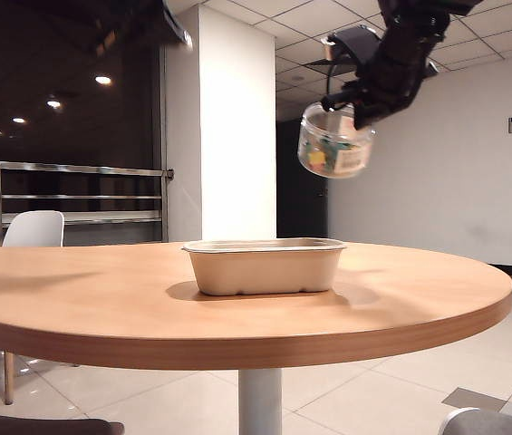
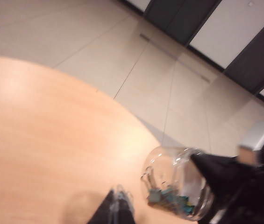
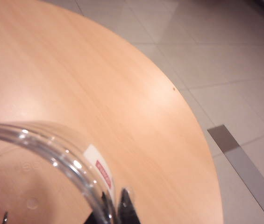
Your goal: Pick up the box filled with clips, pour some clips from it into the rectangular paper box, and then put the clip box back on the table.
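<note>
- the box filled with clips (image 1: 334,140) is a small clear round jar with a white label; you can see the clips (image 1: 320,159), green and yellow mostly, piled at its low side
- it's up in the air, tilted, above and a bit right of the rectangular paper box (image 1: 265,265), well clear of it
- the right gripper (image 1: 357,101) has its fingers clamped on the jar at the rim; the right wrist view shows the thick clear rim (image 3: 52,154) right up against the fingertips (image 3: 122,205)
- the left gripper (image 2: 117,207) is pinched shut with nothing in it, hanging over bare table (image 2: 52,140), and barely shows at the upper left of the exterior view
- the paper box is beige pulp with a rolled rim, sitting near the middle of the table
- lots of bare wood all round the tray, and the table edge curves away on the right with open floor past it
</note>
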Controlling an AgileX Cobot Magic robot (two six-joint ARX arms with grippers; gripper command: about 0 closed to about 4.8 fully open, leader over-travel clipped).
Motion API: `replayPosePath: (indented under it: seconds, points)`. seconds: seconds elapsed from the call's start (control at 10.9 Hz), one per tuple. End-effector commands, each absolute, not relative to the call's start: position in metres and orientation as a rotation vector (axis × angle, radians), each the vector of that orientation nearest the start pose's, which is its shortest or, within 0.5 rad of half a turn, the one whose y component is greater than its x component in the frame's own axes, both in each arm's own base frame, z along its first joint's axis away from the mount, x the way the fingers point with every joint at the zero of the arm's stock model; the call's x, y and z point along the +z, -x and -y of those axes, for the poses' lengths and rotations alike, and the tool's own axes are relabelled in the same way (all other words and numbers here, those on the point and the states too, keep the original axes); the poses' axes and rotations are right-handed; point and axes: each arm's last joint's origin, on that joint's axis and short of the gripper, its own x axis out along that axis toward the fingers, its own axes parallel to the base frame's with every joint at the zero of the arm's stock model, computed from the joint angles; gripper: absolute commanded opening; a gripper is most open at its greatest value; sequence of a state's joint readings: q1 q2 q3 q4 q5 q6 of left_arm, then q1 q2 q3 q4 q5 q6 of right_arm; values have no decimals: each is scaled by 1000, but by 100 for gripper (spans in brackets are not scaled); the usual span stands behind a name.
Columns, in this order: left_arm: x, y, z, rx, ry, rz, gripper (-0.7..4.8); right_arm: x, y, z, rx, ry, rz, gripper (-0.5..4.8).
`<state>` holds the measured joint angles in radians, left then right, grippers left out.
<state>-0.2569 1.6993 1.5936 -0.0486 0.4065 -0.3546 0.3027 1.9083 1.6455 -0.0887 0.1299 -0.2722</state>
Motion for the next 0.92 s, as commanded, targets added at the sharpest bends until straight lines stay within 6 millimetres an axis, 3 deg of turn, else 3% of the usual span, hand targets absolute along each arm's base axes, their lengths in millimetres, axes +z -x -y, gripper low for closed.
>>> replayPosePath:
  seconds: [0.09, 0.18, 0.55, 0.65, 0.83, 0.92]
  points:
    - [411, -359, 107, -637, 342, -225, -6, 274, -450, -125, 204, 350, -429, -1]
    - [410, -357, 106, -632, 344, -251, -6, 251, -456, -125, 222, 321, -501, -1]
    - [407, -356, 106, -629, 346, -283, -6, 234, -472, -129, 253, 286, -507, -1]
    - [407, -356, 106, -628, 346, -286, -6, 233, -494, -136, 268, 279, -494, -1]
    - [407, -356, 106, -628, 346, -289, -6, 234, -510, -141, 280, 280, -520, -1]
    - [407, -356, 106, -626, 346, -290, -6, 225, -519, -146, 335, 275, -595, -1]
